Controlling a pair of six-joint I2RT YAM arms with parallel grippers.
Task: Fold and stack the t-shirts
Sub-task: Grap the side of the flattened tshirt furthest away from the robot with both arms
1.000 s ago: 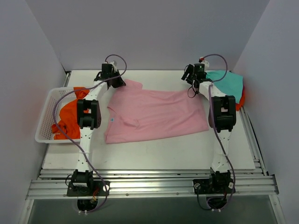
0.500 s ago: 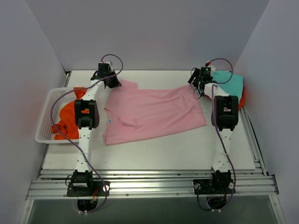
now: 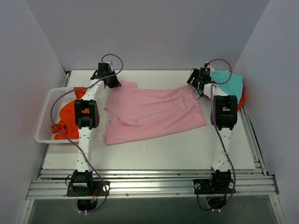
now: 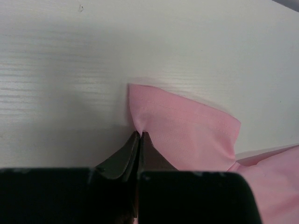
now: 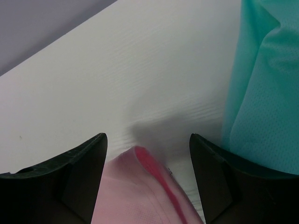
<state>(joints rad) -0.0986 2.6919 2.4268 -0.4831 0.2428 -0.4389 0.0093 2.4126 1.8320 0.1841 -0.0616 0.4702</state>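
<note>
The light pink t-shirt point(image 3: 152, 112) lies spread out on the white table. My left gripper point(image 3: 108, 79) is at its far left corner, shut on a pinch of pink sleeve cloth point(image 4: 180, 128). My right gripper point(image 3: 196, 83) is open at the shirt's far right corner; the pink corner point(image 5: 140, 191) lies between its jaws, untouched. The teal t-shirt point(image 3: 230, 83) lies folded at the far right, also in the right wrist view point(image 5: 264, 93), on top of a red shirt point(image 3: 241, 99). The orange t-shirt point(image 3: 70, 116) sits in the basket.
A white mesh basket point(image 3: 44, 122) stands at the table's left edge. White walls close in at the left, back and right. A metal rail point(image 3: 149, 179) runs along the near edge by the arm bases.
Both arms moved slightly outward over the second, the left one drawing the pink shirt a little left. The right gripper has shifted right toward the teal shirt. Little differs from half a second ago.
</note>
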